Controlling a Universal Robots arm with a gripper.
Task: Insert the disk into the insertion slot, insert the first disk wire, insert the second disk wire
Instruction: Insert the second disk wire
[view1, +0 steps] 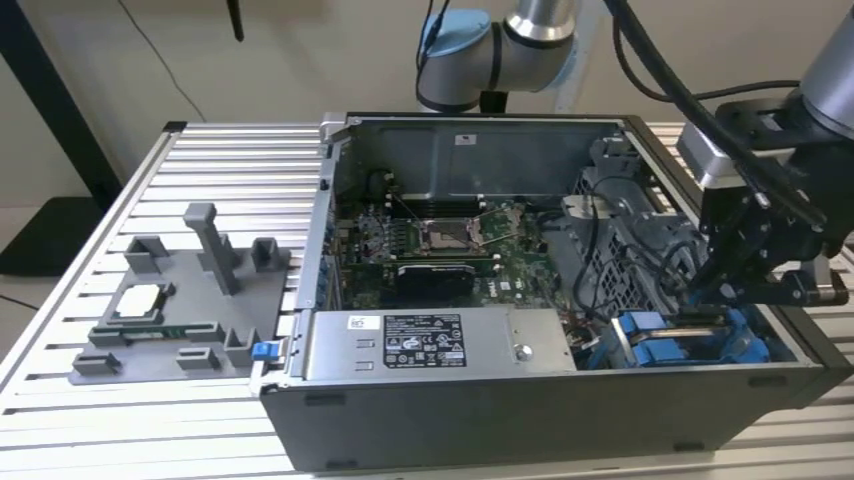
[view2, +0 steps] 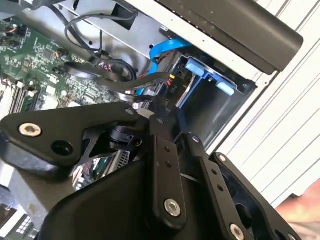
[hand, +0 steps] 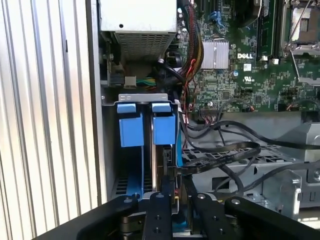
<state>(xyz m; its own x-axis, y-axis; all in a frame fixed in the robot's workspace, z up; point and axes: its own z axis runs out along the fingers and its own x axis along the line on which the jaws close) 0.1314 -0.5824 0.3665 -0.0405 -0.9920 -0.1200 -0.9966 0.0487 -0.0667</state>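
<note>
Black linkage gripper (hand: 175, 192) pinching flat black wire connector (hand: 172, 172) at blue-framed disk (hand: 161, 150), seated near case corner; connector stiff, small, cable floppy—hold plug body.

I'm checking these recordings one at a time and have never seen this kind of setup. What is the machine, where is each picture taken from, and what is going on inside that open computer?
The machine is a single robot arm with a black gripper at its end. One picture comes from a camera off the arm and looks down on the whole scene; the other two come from cameras riding near the arm's wrist.

On a slatted metal table stands an open computer case with a green motherboard and a grey power-supply box inside. At the exterior view's left lies a grey parts holder.

The gripper reaches into the drive cage, at the exterior view's right. There, blue plastic tabs mark the insertion slot. In both wrist views its fingers are closed on a thin black wire connector at the slot's mouth.
</note>
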